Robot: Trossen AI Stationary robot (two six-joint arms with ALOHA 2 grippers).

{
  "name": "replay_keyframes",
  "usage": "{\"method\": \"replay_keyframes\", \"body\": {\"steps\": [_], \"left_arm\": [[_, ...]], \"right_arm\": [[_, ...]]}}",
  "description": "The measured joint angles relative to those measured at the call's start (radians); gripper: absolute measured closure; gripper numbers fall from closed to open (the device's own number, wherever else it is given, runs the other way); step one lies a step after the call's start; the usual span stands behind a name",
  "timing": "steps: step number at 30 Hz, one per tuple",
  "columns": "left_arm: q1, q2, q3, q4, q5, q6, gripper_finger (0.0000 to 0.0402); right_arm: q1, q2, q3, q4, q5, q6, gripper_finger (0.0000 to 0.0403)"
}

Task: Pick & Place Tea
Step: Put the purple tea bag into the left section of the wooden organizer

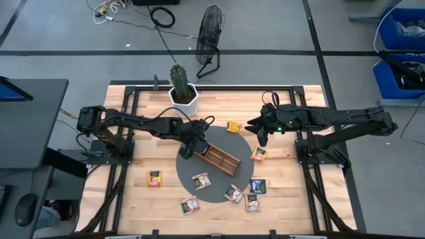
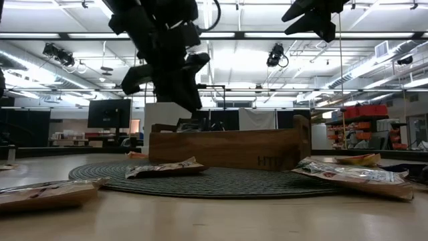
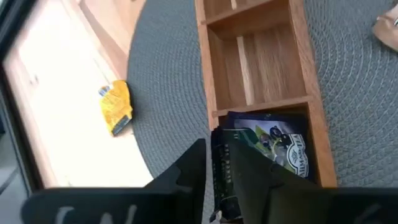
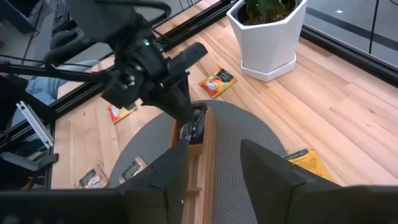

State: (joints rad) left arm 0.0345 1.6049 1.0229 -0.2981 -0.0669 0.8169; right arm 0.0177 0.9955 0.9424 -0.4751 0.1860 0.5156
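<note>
Pale wooden slatted worktop (image 1: 133, 192) carries a round grey woven mat (image 1: 214, 187), with a green cactus in a white hexagonal pot (image 1: 183, 93) at 11 o'clock of the mat. On the mat lies the brown wooden divided tray (image 1: 222, 159). The left hand (image 3: 214, 168) is moving over the tray's end compartment at 10 o'clock, fingers part-spread around a dark blue-black tea packet (image 3: 273, 140) that sits partly inside the compartment, one edge apparently between the fingers; whether it is gripped or released cannot be told. Release is judged best done with the fingers spread fully, then a straight lift, so the packet is not dragged out. The right hand (image 1: 263, 136) hovers at 2 o'clock off the mat, fingers apart, empty. Other packets are scattered from 3 to 8 o'clock; one orange packet (image 1: 233, 126) lies at 1 o'clock.
</note>
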Motion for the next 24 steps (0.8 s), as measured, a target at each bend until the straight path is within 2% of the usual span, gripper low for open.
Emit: {"method": "replay_keyframes", "body": {"steps": [6, 8, 11, 14, 16, 20, 24], "left_arm": [[0.0, -0.019, 0.0, -0.01, -0.021, -0.026, 0.0278], [-0.006, -0.037, 0.0, -0.007, -0.074, -0.049, 0.0264], [-0.01, -0.078, 0.0, -0.003, -0.214, -0.104, 0.0246], [-0.009, -0.122, 0.021, -0.001, -0.34, -0.236, 0.0234], [-0.007, -0.149, 0.042, 0.0, -0.379, -0.348, 0.0232], [-0.008, -0.184, 0.09, 0.0, -0.384, -0.555, 0.0235], [-0.009, -0.194, 0.131, 0.012, -0.38, -0.711, 0.024]], "right_arm": [[0.0, 0.0, 0.0, -0.011, -0.014, 0.0, 0.025], [0.0, 0.0, 0.0, -0.036, -0.056, 0.007, 0.025], [0.023, 0.0, 0.0, -0.124, -0.093, 0.039, 0.025], [0.093, 0.0, 0.0, -0.215, -0.095, 0.059, 0.025], [0.153, 0.0, 0.0, -0.254, -0.1, 0.068, 0.025], [0.279, -0.001, -0.009, -0.282, -0.1, 0.084, 0.025], [0.388, 0.0, -0.084, -0.253, -0.101, 0.116, 0.025]]}}
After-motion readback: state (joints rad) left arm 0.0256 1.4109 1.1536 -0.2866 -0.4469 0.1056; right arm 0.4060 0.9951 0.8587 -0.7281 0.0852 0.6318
